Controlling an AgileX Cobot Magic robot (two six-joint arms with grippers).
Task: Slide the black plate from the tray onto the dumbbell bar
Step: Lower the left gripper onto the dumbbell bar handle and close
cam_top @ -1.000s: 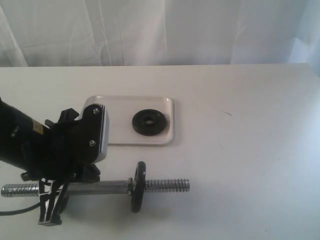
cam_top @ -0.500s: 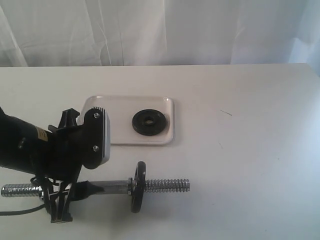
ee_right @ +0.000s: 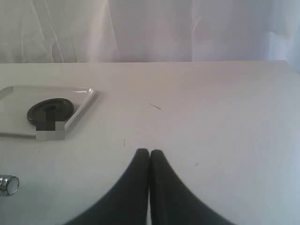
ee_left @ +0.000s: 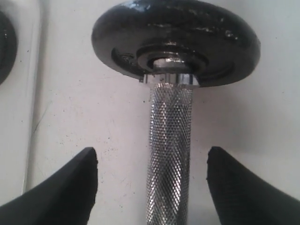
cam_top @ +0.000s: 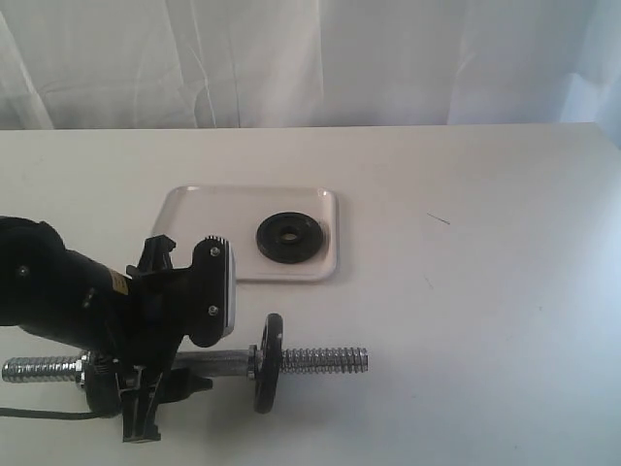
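The black plate lies flat on the white tray; the right wrist view shows the plate and tray too. The dumbbell bar lies on the table in front of the tray, with another black disc standing on it. My left gripper is low over the bar's middle. In the left wrist view it is open, its fingers either side of the knurled bar, apart from it, short of the disc. My right gripper is shut and holds nothing.
The left arm's black body covers the bar's left part, except its threaded end. White curtain hangs behind the table's far edge. The bar's right end shows in the right wrist view.
The left arm has dropped lower and shifted right along the bar, toward the disc on it. Plate, tray and bar have not moved.
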